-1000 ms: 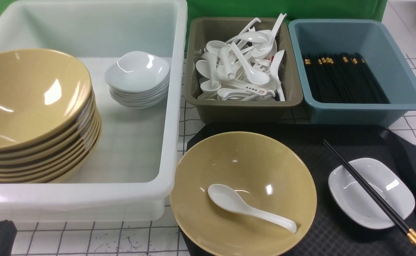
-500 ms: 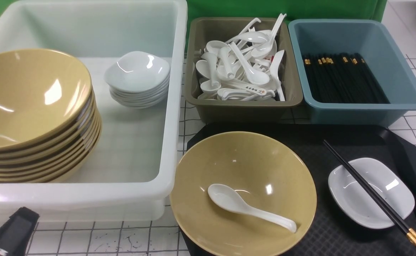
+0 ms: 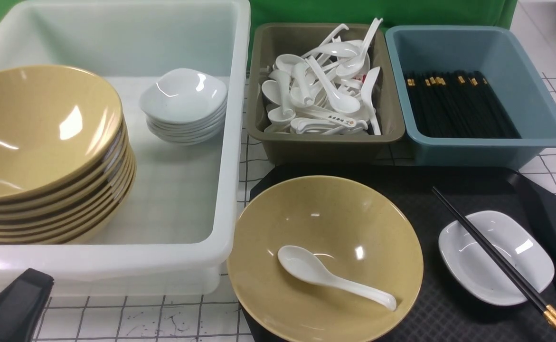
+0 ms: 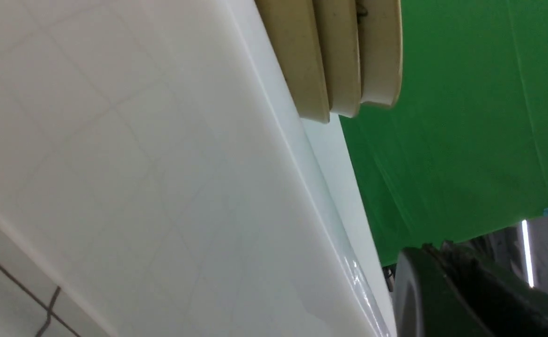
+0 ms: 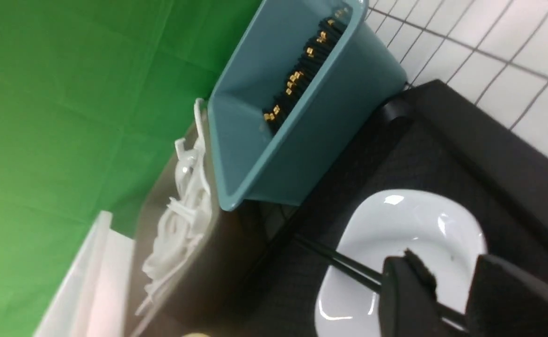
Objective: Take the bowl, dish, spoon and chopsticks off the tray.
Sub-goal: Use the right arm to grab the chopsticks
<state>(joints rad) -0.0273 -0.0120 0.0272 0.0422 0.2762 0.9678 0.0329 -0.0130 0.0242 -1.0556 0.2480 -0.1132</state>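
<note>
Front view: the glossy mustard bowl point(image 3: 325, 213) cradles the white spoon point(image 3: 334, 280) on the diamond-textured black tray point(image 3: 448, 199). Slim black chopsticks point(image 3: 494, 255) cross the rounded-square dish point(image 3: 467, 270). The right gripper point(image 5: 451, 295) is in the air short of them, pads apart, not touching. The left gripper point(image 3: 14, 304) is a dark shape; it is shut.

Lit bright and even from overhead in the front view, pretty sharp. Throws small white glare spots on the bowl point(image 3: 339, 223), the dish point(image 3: 467, 266) and the stacked bowls point(image 3: 40, 128). Leaves only soft shadows on the tray point(image 3: 453, 313). Goes pale and washed out in the left wrist view against the white bin point(image 4: 161, 187). Kinda smeary in the right wrist view, right gripper point(image 5: 456, 285) dark and out of focus.
</note>
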